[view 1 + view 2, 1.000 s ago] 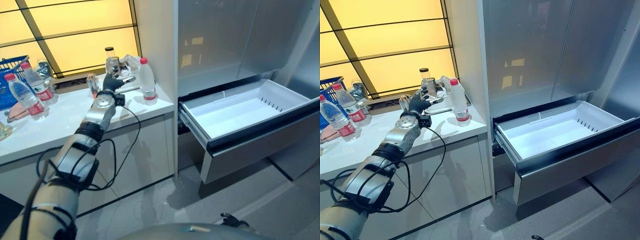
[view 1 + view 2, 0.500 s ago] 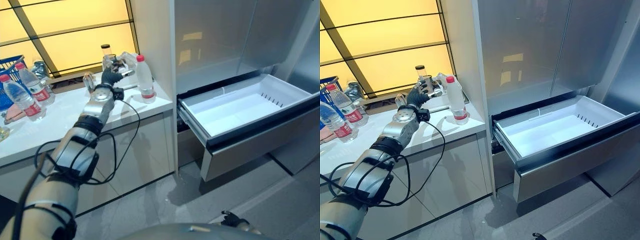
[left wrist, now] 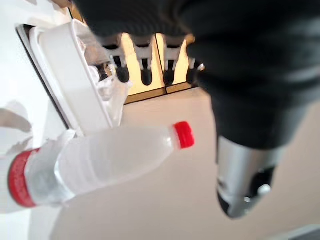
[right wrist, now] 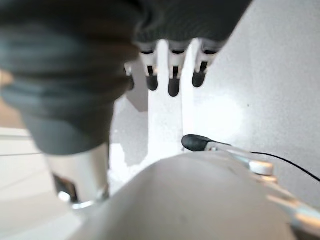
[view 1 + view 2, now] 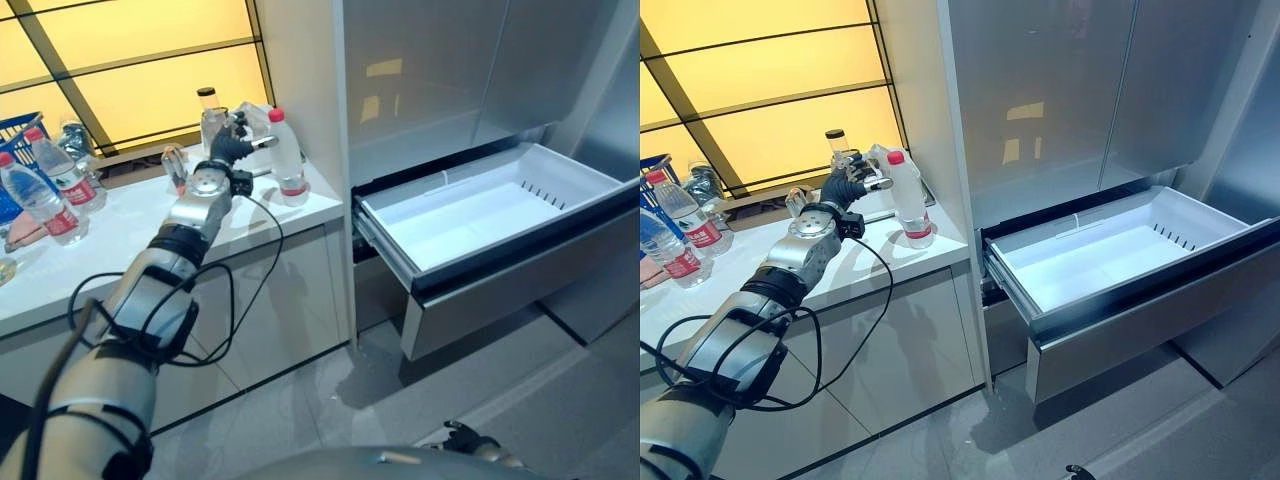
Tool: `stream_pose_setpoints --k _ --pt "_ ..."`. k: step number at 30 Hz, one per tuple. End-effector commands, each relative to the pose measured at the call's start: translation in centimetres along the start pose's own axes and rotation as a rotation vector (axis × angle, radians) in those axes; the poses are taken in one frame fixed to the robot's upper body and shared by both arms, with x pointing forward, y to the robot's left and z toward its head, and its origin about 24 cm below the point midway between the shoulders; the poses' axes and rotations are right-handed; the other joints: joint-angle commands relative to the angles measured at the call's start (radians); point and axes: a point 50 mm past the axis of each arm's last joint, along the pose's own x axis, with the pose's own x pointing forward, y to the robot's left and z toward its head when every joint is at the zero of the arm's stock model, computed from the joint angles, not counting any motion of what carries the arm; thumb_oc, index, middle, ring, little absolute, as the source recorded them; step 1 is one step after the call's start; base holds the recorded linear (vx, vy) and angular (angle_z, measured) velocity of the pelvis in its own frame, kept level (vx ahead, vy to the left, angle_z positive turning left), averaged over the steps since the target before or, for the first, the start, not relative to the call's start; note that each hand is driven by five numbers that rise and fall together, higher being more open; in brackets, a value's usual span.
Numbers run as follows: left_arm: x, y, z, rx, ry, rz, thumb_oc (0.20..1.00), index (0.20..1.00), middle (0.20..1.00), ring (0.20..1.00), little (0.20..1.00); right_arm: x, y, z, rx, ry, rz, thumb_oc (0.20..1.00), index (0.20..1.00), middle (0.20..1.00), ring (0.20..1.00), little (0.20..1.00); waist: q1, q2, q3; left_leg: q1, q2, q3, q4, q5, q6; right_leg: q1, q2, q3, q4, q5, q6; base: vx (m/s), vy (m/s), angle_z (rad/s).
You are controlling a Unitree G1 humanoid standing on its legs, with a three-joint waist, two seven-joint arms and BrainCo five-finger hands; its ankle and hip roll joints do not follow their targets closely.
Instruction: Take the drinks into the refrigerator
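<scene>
While the left hand [image 5: 228, 152] reaches out over the white counter [image 5: 120, 235], the red-capped water bottle [image 5: 286, 155] stands upright just beside it, on the side toward the refrigerator [image 5: 1040, 100]. The bottle's long axis runs vertical, base on the counter near the corner, cap uppermost. In the left wrist view the hand's fingers [image 3: 145, 70] extend straight past the bottle [image 3: 105, 162] with the thumb set apart, so the hand is spread and holds nothing; the bottle lies between the thumb and the fingers but apart from both. A clear jar with a dark lid [image 5: 207, 108] stands behind the hand, near a crumpled plastic wrap [image 5: 880, 160]. Other bottles [image 5: 40, 195] wait farther along the counter by a blue basket [image 5: 20, 130]. The right hand [image 4: 170, 75] hangs low over the floor, fingers relaxed and empty, so the left arm is clearly the nearer one. The open drawer [image 5: 1110, 255] sits lower, on the far side of the bottle from the hand.
</scene>
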Motion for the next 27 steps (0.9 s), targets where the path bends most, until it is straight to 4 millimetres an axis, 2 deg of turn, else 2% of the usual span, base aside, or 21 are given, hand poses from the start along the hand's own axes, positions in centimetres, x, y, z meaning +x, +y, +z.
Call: stream_pose_setpoints --k 1,15,27 --pt "1.0 1.6 6.2 -0.011 -0.155 0.045 1.0 1.0 1.0 1.0 1.0 0.0 0.4 -1.1 -0.028 0.055 0.022 1.0 1.0 1.0 1.0 1.0 -0.027 -0.012 -0.004 -0.019 -0.034 -0.026 0.017 -0.041 0.025 0.099 -0.039 -0.005 0.029 -0.143 0.067 0.0 0.0 0.0" --pt "0.9 -0.6 3.9 0.019 -0.098 -0.005 1.0 1.0 1.0 1.0 1.0 -0.1 0.4 -1.6 -0.015 0.064 0.018 1.0 1.0 1.0 1.0 1.0 -0.036 -0.01 0.006 -0.018 -0.031 -0.021 0.016 -0.041 0.024 0.099 -0.036 0.0 0.028 -0.146 0.065 0.0 0.0 0.0" --pt "-0.2 -2.7 -1.4 0.041 0.023 -0.066 1.0 1.0 1.0 1.0 1.0 -0.1 -0.4 -1.6 0.021 0.064 -0.015 1.0 1.0 1.0 1.0 1.0 -0.045 -0.003 0.027 -0.019 -0.03 -0.02 0.018 -0.04 0.024 0.095 -0.033 0.003 0.032 -0.149 0.06 0.0 0.0 0.0"
